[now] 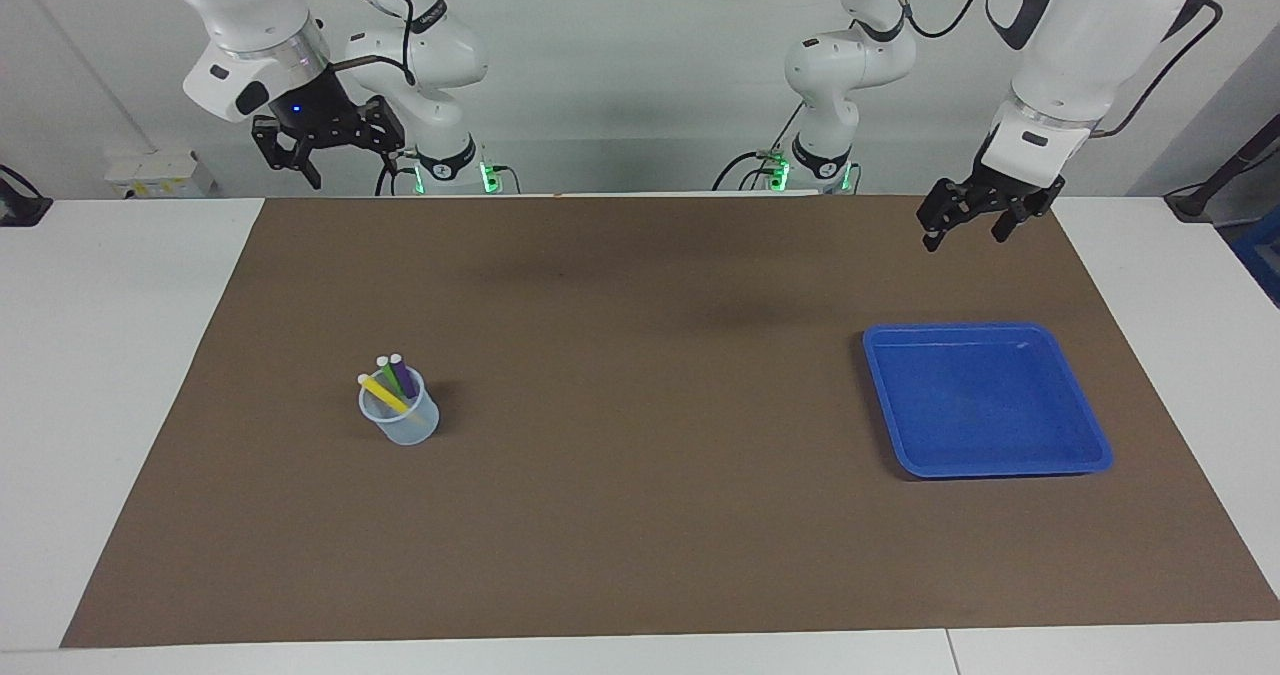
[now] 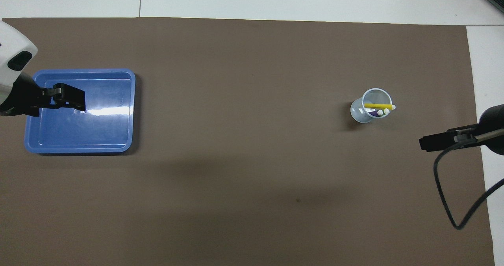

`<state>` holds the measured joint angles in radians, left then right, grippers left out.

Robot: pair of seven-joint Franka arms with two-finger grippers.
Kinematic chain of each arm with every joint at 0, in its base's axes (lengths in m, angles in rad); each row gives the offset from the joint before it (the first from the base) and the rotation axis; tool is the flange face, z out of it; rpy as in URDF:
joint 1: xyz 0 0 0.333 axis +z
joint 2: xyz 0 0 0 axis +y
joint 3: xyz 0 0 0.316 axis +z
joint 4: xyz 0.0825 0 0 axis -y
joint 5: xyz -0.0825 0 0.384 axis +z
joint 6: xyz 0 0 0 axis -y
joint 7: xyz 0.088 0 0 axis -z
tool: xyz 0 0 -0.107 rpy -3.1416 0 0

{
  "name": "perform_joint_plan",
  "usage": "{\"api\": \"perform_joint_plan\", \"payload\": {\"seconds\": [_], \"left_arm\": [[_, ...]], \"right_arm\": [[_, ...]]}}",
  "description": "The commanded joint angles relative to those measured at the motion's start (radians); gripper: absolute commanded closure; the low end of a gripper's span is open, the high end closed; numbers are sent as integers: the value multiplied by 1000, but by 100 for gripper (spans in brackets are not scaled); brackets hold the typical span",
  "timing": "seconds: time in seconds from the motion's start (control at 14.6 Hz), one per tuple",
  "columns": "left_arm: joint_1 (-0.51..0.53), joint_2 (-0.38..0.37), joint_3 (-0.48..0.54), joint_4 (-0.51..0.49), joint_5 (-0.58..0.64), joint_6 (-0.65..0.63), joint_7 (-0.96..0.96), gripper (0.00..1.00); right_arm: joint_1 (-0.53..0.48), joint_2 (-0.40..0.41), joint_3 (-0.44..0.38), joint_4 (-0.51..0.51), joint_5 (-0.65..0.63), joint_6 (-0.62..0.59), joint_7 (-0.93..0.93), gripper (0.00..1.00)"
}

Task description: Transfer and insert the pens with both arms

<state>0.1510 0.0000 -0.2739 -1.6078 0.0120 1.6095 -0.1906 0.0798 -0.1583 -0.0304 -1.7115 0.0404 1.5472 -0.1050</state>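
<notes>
Brown matting (image 1: 640, 515) covers the white table. Toward the right arm's end, the right gripper (image 1: 318, 160) hangs high over the mat's edge by the robots, fingers spread, holding nothing. Three pens (image 1: 390, 383) stand in a clear cup (image 1: 402, 425) there. Toward the left arm's end lies a blue tray (image 1: 1090, 433); the left gripper (image 1: 965, 230) hovers high over it, spread and empty.
</notes>
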Motion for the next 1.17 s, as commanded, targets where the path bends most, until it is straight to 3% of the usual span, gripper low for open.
{"api": "perform_joint_plan", "payload": {"seconds": [0.0, 1.1], "left_arm": [[4, -31, 2, -30, 6, -3, 14, 0], [5, -31, 2, -30, 6, -3, 14, 0]], "right_arm": [[-14, -29, 1, -45, 6, 53, 11, 0], [-29, -27, -2, -43, 12, 42, 11, 0]]}}
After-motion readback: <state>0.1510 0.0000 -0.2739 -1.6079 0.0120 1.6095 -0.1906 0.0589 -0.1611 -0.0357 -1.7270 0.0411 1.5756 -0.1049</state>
